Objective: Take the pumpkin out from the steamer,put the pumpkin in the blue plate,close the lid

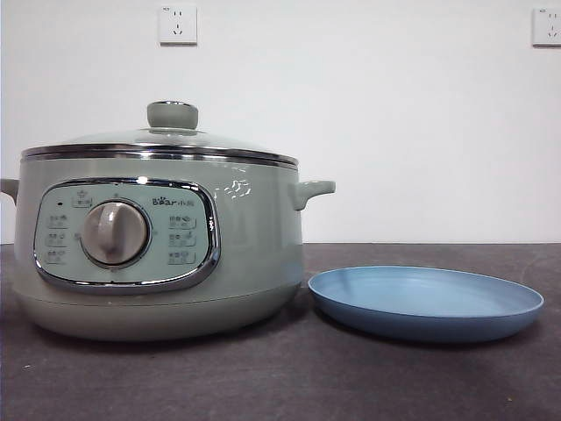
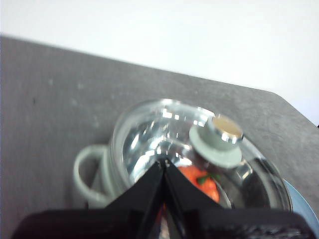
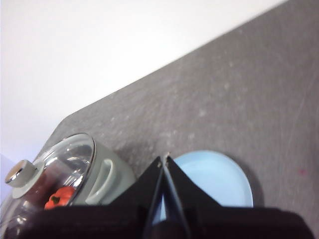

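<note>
Left hand (image 2: 163, 167) hangs clenched and empty short of the steamer (image 1: 158, 254), its two jaws pressed tip to tip; right hand (image 3: 164, 164) is likewise clenched on nothing, poised short of the blue plate (image 1: 425, 303). Neither shows in the front view, so both sit high off the counter (image 1: 280, 377).

Ahead of the left hand, the steamer stands with the lid (image 2: 164, 134) seated on its rim. Just beyond the left hand's tips rises the knob (image 2: 217, 142), and ahead of those tips, through the glass, lies the pumpkin (image 2: 199, 181), inside the pot. The plate is bare, just beside the pot.

Lifting the lid looks like the step in hand, and the left hand seems best placed for it. It should release its jaws wide first, then reach forward until the knob sits between them, come down straight, and close low on the knob's neck under its flared top. A vertical lift would keep the steel rim from dragging the pot.
</note>
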Motion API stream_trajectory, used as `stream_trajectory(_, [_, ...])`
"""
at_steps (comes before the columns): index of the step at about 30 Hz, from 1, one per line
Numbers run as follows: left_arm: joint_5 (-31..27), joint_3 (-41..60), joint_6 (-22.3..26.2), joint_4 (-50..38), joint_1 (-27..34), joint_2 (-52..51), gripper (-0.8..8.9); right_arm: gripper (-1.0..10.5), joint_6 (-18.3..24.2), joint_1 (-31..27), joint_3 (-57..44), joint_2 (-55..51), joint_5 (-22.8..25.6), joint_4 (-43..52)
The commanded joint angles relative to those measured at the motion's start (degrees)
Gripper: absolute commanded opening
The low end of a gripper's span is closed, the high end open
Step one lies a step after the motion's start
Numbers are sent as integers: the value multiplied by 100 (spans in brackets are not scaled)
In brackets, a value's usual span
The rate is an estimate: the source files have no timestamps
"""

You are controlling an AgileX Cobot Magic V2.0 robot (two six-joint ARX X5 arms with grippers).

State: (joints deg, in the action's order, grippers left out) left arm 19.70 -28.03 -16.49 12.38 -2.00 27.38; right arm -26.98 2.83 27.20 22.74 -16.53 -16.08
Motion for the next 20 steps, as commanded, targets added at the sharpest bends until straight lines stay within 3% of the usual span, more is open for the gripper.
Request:
stream_trajectory(1, [22, -356, 332, 55, 13, 267, -8, -16, 560, -4, 393, 304, -13, -9])
stream_trajectory(10, [868, -1298, 623, 437, 13, 1069, -4, -16, 1528, -4, 1674, 1276, -33, -660])
stream_trajectory(12, [1093, -1447, 625, 535, 11, 1189, -4, -5, 1644, -4, 1921, 1469, -238, -870])
stream_trajectory(17, [1300, -1585, 625, 570, 9, 1311, 8, 184, 1657, -4, 2192, 1786, -763, -1003])
stream_trajectory(19, [1320, -1587, 621, 568, 9, 1311, 103, 275, 1635, 2, 2197, 1829, -758, -1008])
stream_trajectory(20, [1316, -1587, 616, 573, 9, 1311, 220, 328, 1633, 2, 2197, 1864, -752, -1019])
